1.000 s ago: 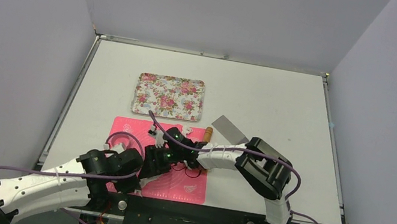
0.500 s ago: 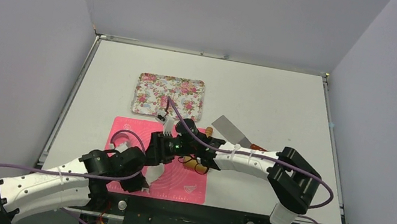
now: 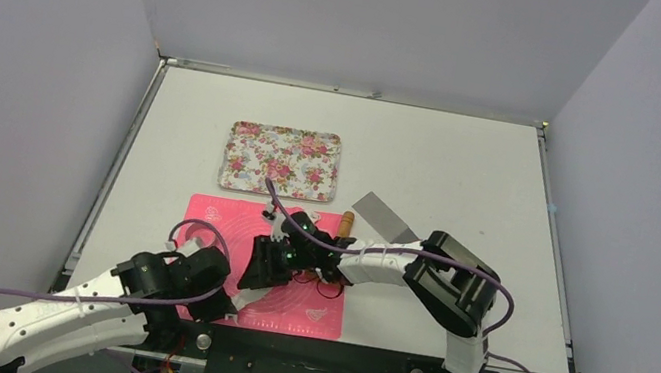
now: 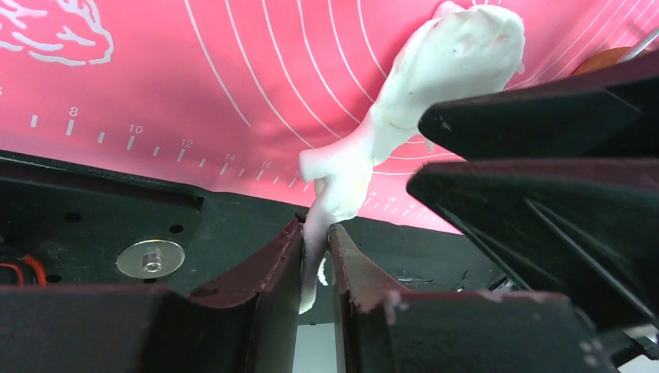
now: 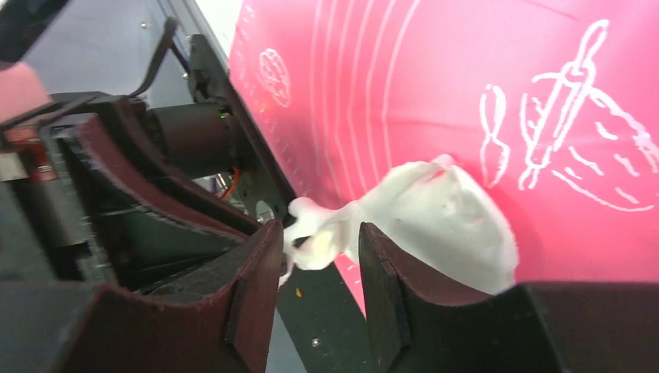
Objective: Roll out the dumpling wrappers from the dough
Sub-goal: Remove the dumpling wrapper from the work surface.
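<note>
One stretched, ragged white dough [image 4: 447,66] strand

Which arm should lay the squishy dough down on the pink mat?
Probably the left: the left gripper pinches the dough by its thin tail, at the pink mat's near edge. The right gripper only brackets the dough; its grip is unclear.

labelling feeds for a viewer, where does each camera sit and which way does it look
top: fixed above and behind the arms, looking down on the table, tray and pink mat; both arms show.
left wrist: on the left arm, looking along the left claw low over the mat; its fingers pinch the dough tail.
right wrist: on the right arm, looking past the right claw toward the mat's near edge.
shared: both wrist views show the same dough and mat.
</note>
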`<state>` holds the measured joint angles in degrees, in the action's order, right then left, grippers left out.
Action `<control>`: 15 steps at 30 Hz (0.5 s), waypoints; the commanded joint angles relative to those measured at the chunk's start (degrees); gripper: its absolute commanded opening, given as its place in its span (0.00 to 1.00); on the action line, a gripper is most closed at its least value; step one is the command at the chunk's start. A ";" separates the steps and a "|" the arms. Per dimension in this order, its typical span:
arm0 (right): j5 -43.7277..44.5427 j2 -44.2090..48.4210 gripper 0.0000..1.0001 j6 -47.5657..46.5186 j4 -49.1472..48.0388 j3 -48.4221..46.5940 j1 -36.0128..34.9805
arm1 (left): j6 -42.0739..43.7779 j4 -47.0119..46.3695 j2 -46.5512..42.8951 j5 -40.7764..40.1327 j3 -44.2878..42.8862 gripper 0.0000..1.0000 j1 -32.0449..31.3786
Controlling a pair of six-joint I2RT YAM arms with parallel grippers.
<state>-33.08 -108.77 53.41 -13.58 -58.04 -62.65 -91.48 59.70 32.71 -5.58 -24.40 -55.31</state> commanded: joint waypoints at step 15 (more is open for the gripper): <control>6.47 -6.79 0.37 -4.60 9.82 -7.42 -2.89 | 3.46 0.72 1.55 -1.15 -7.19 0.17 0.45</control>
<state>-31.33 -114.74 51.22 -7.57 -63.70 -65.76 -91.20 60.95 34.06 -5.69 -25.96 -55.05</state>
